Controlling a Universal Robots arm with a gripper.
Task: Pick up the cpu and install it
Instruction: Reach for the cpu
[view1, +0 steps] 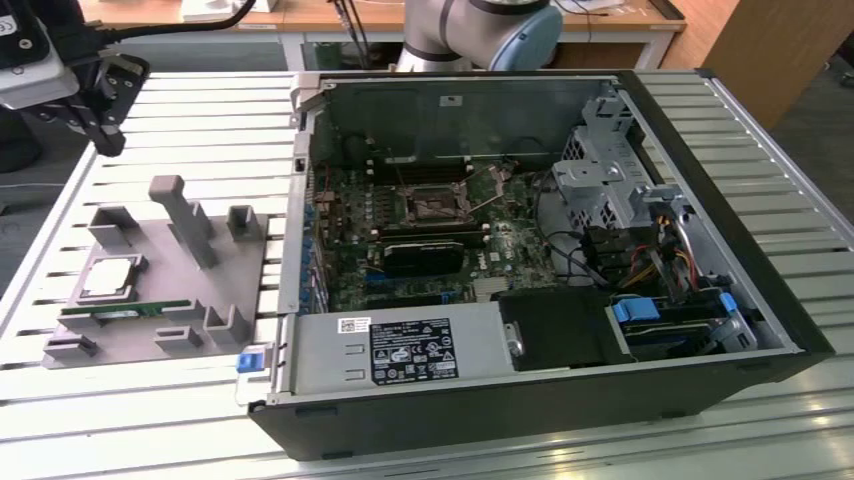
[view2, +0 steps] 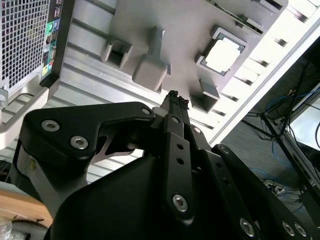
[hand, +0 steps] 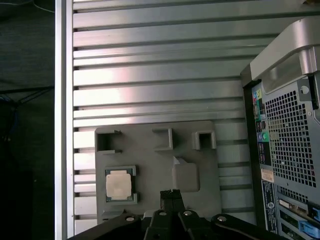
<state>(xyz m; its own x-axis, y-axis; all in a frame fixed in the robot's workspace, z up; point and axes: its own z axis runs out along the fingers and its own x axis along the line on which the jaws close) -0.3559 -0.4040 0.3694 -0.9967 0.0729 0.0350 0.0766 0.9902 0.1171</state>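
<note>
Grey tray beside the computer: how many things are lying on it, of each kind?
cpu: 1
green memory stick: 1
Total: 2 things on the grey tray

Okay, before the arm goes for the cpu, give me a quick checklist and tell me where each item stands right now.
1. The cpu sits flat in its pocket on the grey fixture, metal top up: ok.
2. Gripper carries nothing: ok.
3. Jaws open for the grasp: not ok, they are shut.
4. Gripper lined up on the cpu: not ok, it hangs apart from it, off to one side.
5. Computer case lies with its side open: ok.
6. Socket empty and unlatched: cannot tell.
</note>
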